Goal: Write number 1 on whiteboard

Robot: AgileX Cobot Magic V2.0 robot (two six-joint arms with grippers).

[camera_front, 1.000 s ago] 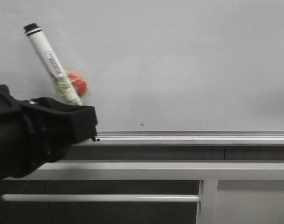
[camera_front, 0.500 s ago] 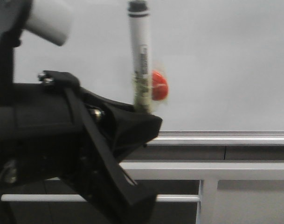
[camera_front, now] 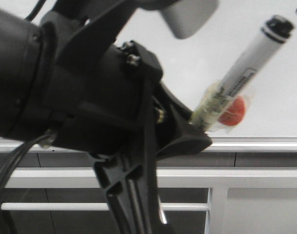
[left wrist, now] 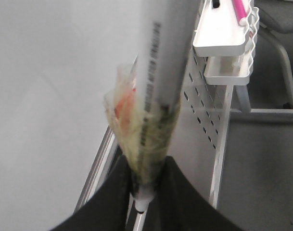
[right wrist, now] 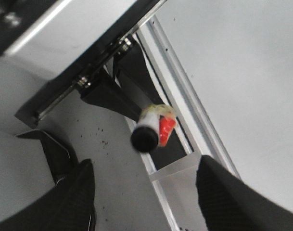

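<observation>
A: Whiteboard, large, glossy white-grey, silver aluminium rail along its lower edge, is seen behind everything. No stroke of the number 1 is visible on any bare part; some of the board is hidden by the arm.

B: Left gripper, bulky and black, is clenched on the lower barrel of a white cylindrical marker, black cap end tilted up and toward the right. A wad of yellowish tape with a red blob is wrapped round the barrel just above the jaws.

A: Right gripper?

B: Fingers are spread apart, nothing between them; the marker is viewed end-on.

A: Handling?

B: Marker is judged light, stiff, smooth plastic, likely slippery. The taped band is the sensible hold. Board is rigid; light pressure should suffice.
</observation>
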